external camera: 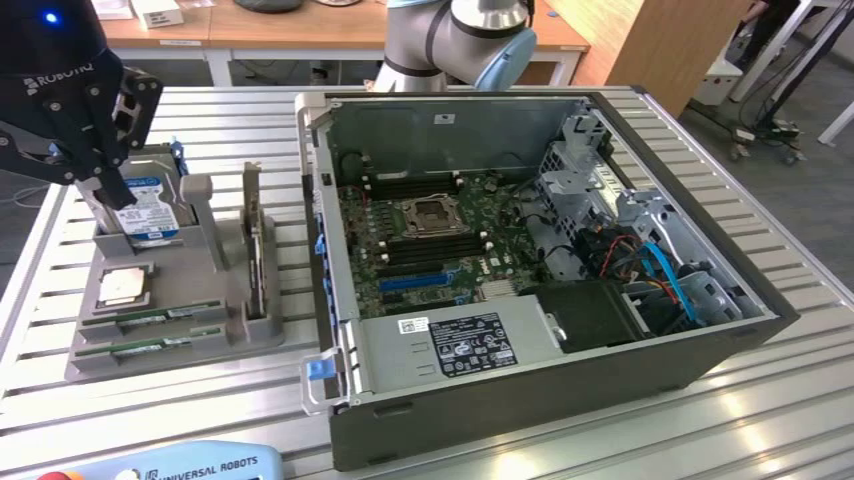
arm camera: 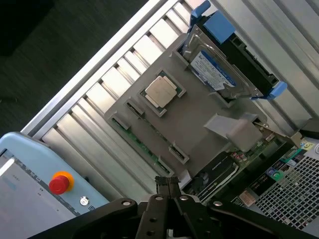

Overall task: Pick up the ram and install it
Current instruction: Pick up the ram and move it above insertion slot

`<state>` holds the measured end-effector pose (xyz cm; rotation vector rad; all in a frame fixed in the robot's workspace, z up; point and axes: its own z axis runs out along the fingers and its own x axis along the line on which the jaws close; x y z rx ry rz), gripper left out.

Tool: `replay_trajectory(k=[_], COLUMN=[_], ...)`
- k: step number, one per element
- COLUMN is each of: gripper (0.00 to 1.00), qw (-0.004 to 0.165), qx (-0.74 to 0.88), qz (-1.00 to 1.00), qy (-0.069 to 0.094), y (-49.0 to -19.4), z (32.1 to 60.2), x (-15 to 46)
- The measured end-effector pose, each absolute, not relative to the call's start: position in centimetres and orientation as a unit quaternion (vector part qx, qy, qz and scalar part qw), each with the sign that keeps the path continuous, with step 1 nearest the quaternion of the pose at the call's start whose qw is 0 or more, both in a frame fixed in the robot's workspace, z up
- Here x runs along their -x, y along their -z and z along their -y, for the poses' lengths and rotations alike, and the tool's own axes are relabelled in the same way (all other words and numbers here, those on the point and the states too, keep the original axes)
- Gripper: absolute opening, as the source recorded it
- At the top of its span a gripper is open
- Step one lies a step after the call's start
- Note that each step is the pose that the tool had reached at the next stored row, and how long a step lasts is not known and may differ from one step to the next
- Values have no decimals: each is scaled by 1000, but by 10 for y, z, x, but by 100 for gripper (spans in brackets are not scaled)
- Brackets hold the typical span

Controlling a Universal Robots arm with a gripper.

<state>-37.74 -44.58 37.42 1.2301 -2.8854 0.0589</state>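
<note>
Two green ram sticks lie edge-up in the front slots of the grey holder, one behind the other. The wrist view shows them as thin green strips between the holder's slot ends. My black gripper hangs high over the holder's front part, roughly above the ram. Its fingertips are pressed together with nothing between them. The open computer case lies to the exterior view's right, with the motherboard's dark memory slots beside the processor socket.
The holder also carries a blue-labelled hard drive, a square silver processor chip and an upright expansion card. A teach pendant with a red stop button lies at the table's front edge. The arm's base stands behind the case.
</note>
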Motion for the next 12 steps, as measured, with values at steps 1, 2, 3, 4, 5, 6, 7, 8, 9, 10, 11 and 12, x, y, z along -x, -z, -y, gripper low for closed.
replay_trajectory(k=[1,2,3,4,5,6,7,8,9,10,11,12], gripper=[10,10,10,10,10,10,10,10,10,10,10,10], qw=[2,2,2,2,2,2,2,3,3,4,4,5], qx=[-400,-409,-417,-424,-431,-437,-442,-448,-453,-458,-464,-468], qz=[916,913,909,905,902,899,897,894,891,889,886,883], qy=[-19,-19,-19,-19,-20,-20,-21,-22,-23,-24,-25,-26], y=[-374,-374,-374,-374,-374,-374,-373,-373,-373,-373,-373,-373], z=[446,446,446,446,446,446,446,446,446,446,446,446], x=[377,377,377,377,377,377,377,377,377,377,377,377])
